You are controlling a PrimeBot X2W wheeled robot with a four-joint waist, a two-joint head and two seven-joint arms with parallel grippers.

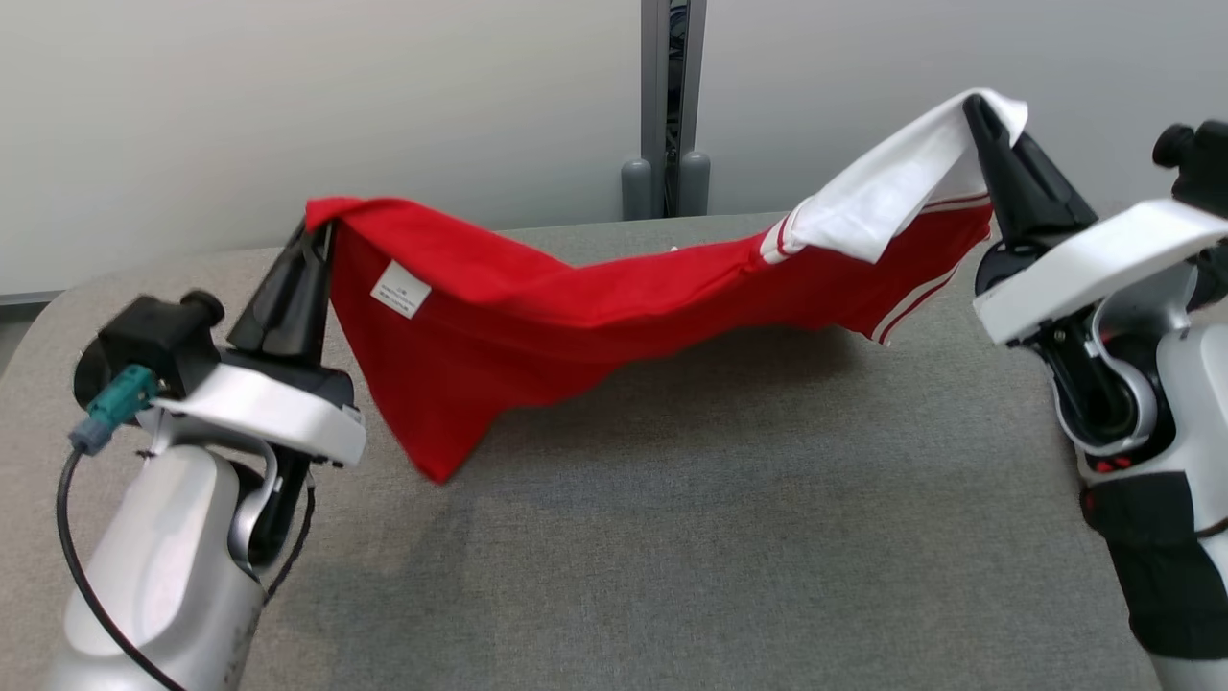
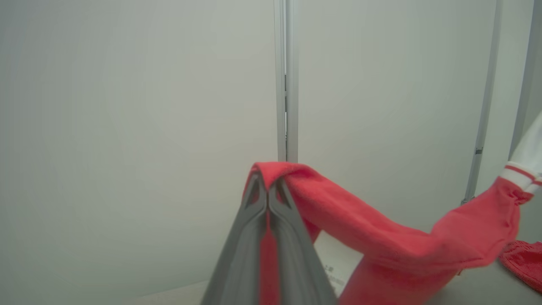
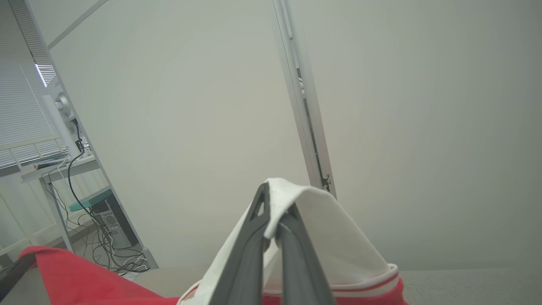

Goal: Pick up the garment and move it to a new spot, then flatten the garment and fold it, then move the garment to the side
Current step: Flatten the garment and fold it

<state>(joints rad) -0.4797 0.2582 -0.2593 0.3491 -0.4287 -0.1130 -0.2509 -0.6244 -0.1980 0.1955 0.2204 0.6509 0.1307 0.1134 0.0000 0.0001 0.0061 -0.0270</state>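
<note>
Spanning the width of the scene, a grey fabric-covered desk [image 1: 672, 537] stands before pale wall panels [image 1: 288, 115] joined at a grey metal post [image 1: 672, 96]. Above the desk a red garment [image 1: 576, 307] hangs stretched between the two arms, sagging in the middle. One red corner droops low at the left; whether it touches the desk cannot be told. The garment's right end is a white sleeve [image 1: 892, 182] edged with red-and-white stripes, raised higher than the left end. The left gripper [image 1: 321, 235] points up and away from the robot, its dark fingers [image 2: 254, 237] pressed together on the red upper edge, with cloth draped over the tips and a strip of red visible between them in the left wrist view. The right gripper [image 1: 974, 106] is likewise clamped narrow on the white sleeve, and its fingers [image 3: 250, 245] pinch a fold of white cloth in the right wrist view. A small white label [image 1: 401, 288] is sewn to the red fabric just beside the left gripper.
</note>
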